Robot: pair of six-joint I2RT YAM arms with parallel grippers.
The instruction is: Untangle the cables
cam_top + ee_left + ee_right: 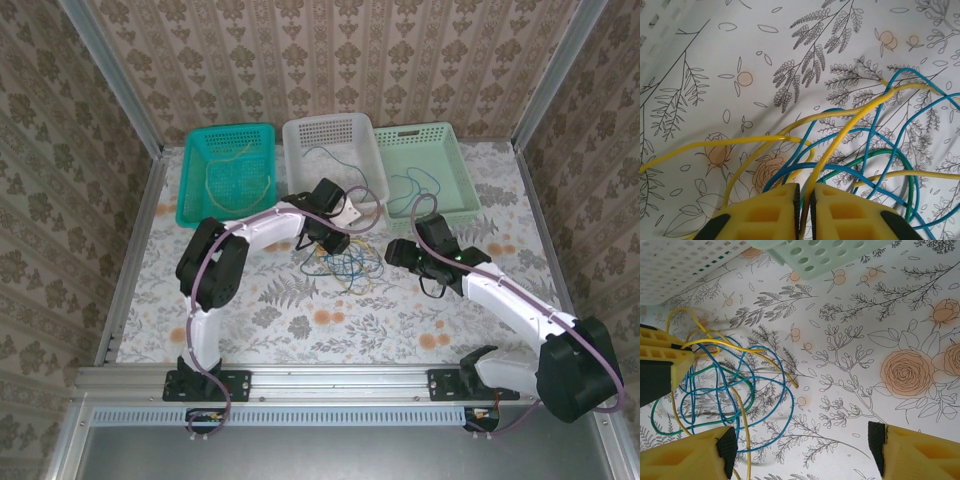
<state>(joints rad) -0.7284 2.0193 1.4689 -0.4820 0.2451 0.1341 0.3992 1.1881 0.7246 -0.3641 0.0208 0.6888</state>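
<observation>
Now cables [340,263] within left end effector [804,190].

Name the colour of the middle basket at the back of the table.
White. The middle basket shows best in the top external view.

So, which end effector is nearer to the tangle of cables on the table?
Left. The left end effector sits right at the tangle of cables, shut on a yellow cable. The right end effector is open, just beside the tangle on its right.
</observation>
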